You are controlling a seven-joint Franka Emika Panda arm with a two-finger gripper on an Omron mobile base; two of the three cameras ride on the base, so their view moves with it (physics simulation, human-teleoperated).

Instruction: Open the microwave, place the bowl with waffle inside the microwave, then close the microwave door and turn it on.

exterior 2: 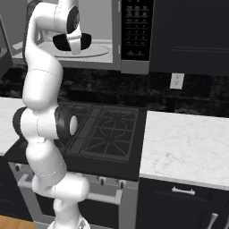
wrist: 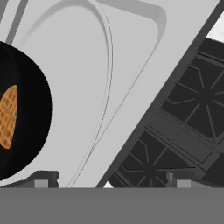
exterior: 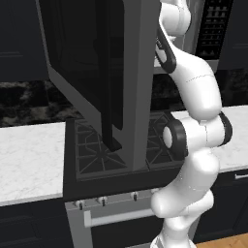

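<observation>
Left base view: one grey steel-framed microwave door (exterior: pixel 104 72) with dark glass window hangs swung open toward camera, one dark vertical handle (exterior: pixel 107 97) at its centre. One black gas stove (exterior: pixel 111 155) below at 6 o'clock, white marble tabletop (exterior: pixel 29 160) on both sides.

Right base view: one grey steel microwave (exterior 2: pixel 114 49), cavity open, black keypad strip (exterior 2: pixel 136 29) at 3 o'clock of the cavity. Small round black bowl (exterior 2: pixel 71 42) sits on the cavity floor, arm's hand right over it.

Hand view: bowl at 9 o'clock, one golden grid-pattern waffle (wrist: pixel 8 116) inside it. Gripper (wrist: pixel 109 179) spread wide, holding nothing; bowl lies outside the tips at left.

Handling, my read: bowl rigid, light, smooth, so pinch the rim if regrasping. Door stiff, hinged; push the panel's free edge near the handle to shut.
</observation>
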